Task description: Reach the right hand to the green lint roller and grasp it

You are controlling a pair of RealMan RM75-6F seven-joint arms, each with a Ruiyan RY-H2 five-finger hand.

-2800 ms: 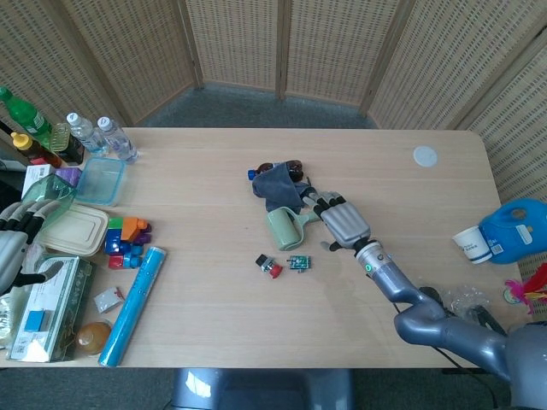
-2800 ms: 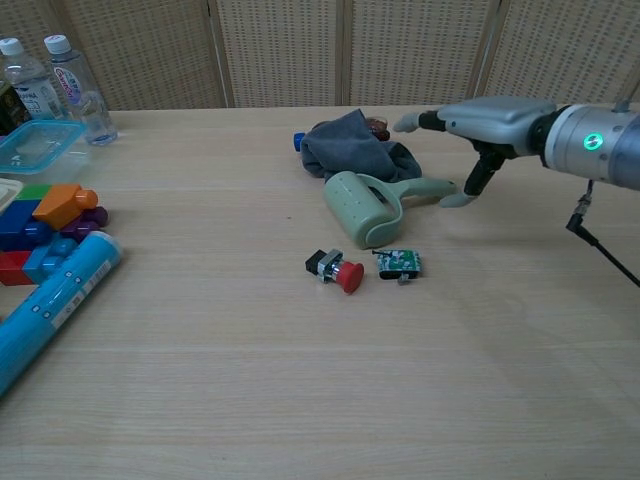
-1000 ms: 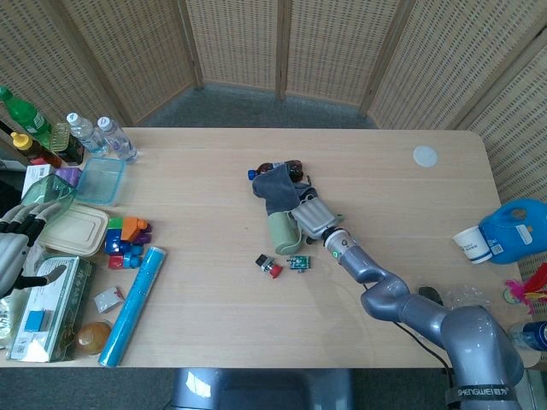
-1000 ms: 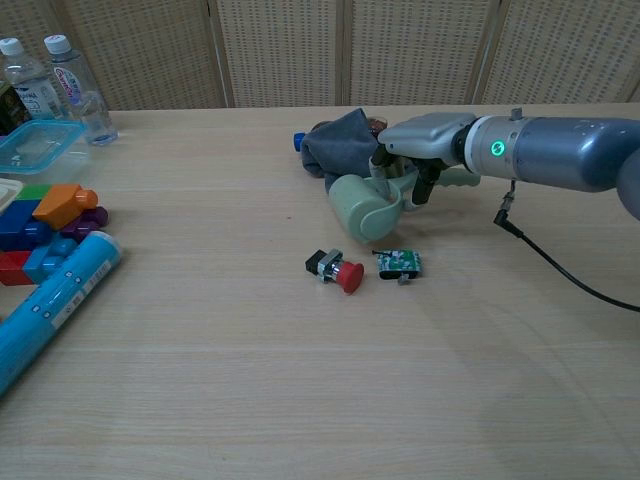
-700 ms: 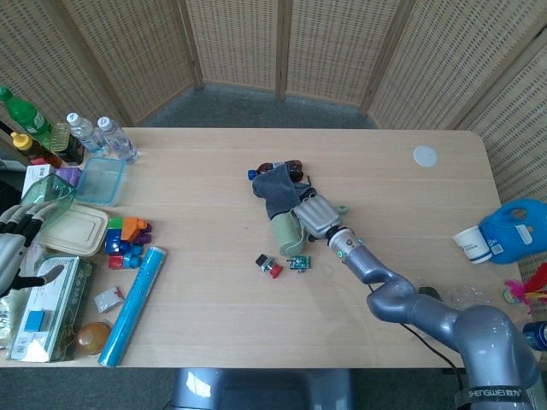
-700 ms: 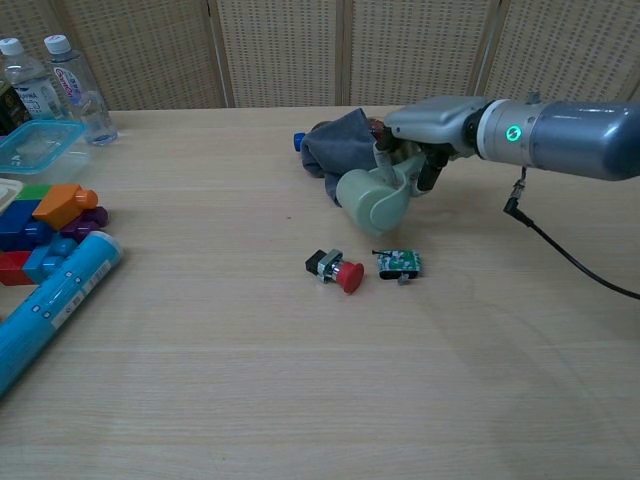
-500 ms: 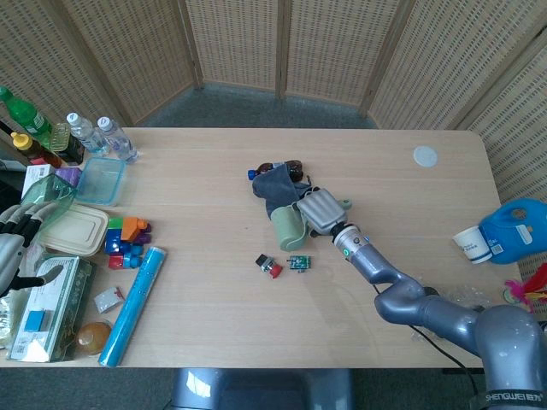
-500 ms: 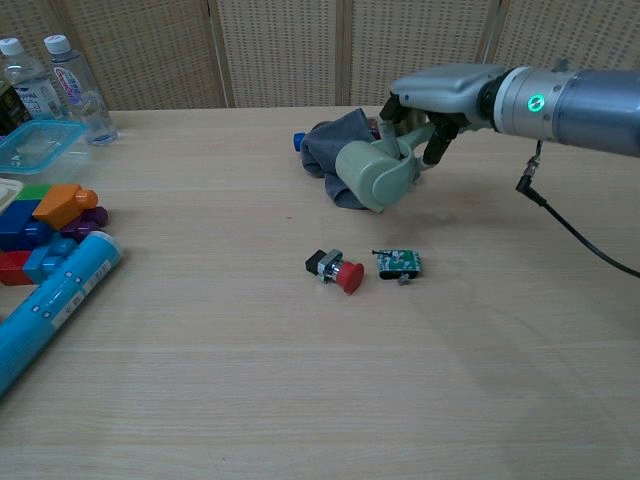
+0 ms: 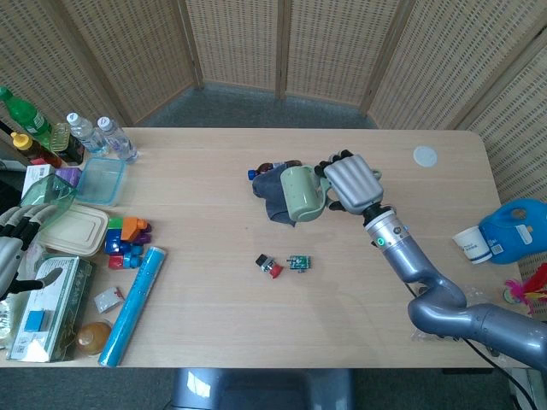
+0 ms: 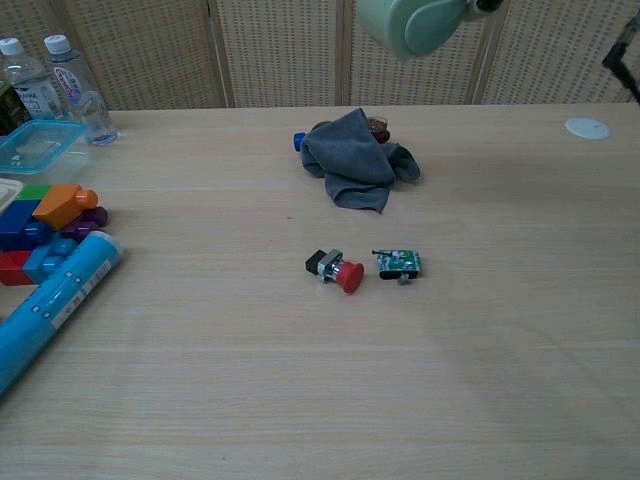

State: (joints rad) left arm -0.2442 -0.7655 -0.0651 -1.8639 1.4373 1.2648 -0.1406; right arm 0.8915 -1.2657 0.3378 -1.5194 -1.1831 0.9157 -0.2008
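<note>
My right hand (image 9: 349, 182) grips the pale green lint roller (image 9: 301, 193) by its handle and holds it raised well above the table, over the grey cloth (image 9: 275, 190). In the chest view only the roller's drum (image 10: 408, 24) shows at the top edge, high over the cloth (image 10: 352, 160); the hand itself is cut off there. My left hand (image 9: 12, 248) hangs at the far left edge of the head view, fingers apart, holding nothing.
A red-capped part (image 9: 270, 266) and a small green circuit board (image 9: 298, 261) lie in front of the cloth. Toy blocks (image 9: 126, 239), a blue tube (image 9: 133, 304), boxes and bottles (image 9: 85, 134) crowd the left side. A paper cup (image 9: 473, 244) and blue jug (image 9: 518, 229) stand at the right.
The right hand closed on the roller's handle and lifted it off the table, rising up and back over the cloth. The left hand stayed put.
</note>
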